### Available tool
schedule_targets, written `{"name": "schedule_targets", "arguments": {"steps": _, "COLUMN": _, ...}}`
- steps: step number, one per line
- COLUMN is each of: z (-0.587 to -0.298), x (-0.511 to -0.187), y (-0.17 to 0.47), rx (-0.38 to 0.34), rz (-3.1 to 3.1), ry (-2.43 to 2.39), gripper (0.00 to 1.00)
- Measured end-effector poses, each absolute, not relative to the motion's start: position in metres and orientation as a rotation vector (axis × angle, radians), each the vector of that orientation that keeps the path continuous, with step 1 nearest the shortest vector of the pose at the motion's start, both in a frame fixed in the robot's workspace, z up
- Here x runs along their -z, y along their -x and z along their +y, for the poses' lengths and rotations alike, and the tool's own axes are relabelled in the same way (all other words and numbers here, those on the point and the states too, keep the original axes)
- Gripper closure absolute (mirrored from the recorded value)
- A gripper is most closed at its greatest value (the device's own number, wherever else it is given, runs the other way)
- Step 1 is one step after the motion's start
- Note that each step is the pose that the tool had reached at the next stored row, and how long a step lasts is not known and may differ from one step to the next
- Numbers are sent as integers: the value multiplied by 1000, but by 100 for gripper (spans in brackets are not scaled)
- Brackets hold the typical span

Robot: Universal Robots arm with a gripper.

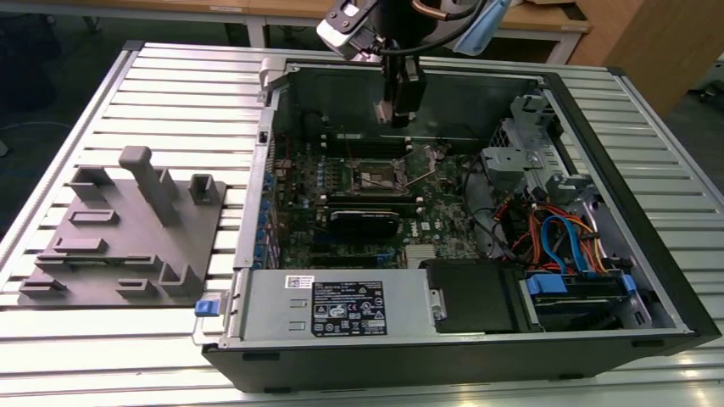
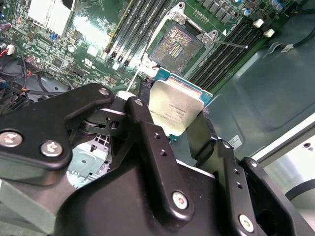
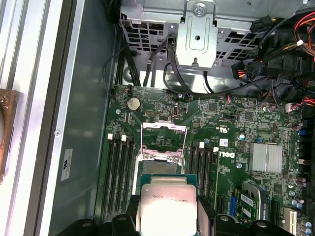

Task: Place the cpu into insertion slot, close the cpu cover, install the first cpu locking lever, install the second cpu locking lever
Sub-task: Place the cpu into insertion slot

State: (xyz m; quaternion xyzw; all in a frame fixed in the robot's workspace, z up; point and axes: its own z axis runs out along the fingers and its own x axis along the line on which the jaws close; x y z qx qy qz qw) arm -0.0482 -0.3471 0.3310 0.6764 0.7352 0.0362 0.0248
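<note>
The claw (image 2: 173,120) grips the cpu (image 2: 173,105) by two opposite edges between its black fingers (image 2: 152,142). The chip's pale metal top faces the camera, and a blue-green rim shows along one side. Beyond the chip and apart from it lies the insertion slot (image 2: 175,45), uncovered, with a dark centre, a patch of gold contacts and a silver rim; long black memory slots (image 2: 130,29) flank it on both sides, and a thin metal rod (image 2: 231,44) sticks out from one corner towards the grey case wall (image 2: 256,98).
</note>
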Motion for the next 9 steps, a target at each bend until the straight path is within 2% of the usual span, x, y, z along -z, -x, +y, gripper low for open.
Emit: {"name": "schedule_targets", "arguments": {"steps": 9, "z": -347, "x": -326, "y": 48, "rx": -111, "rz": 2254, "ry": -2113, "gripper": 46}}
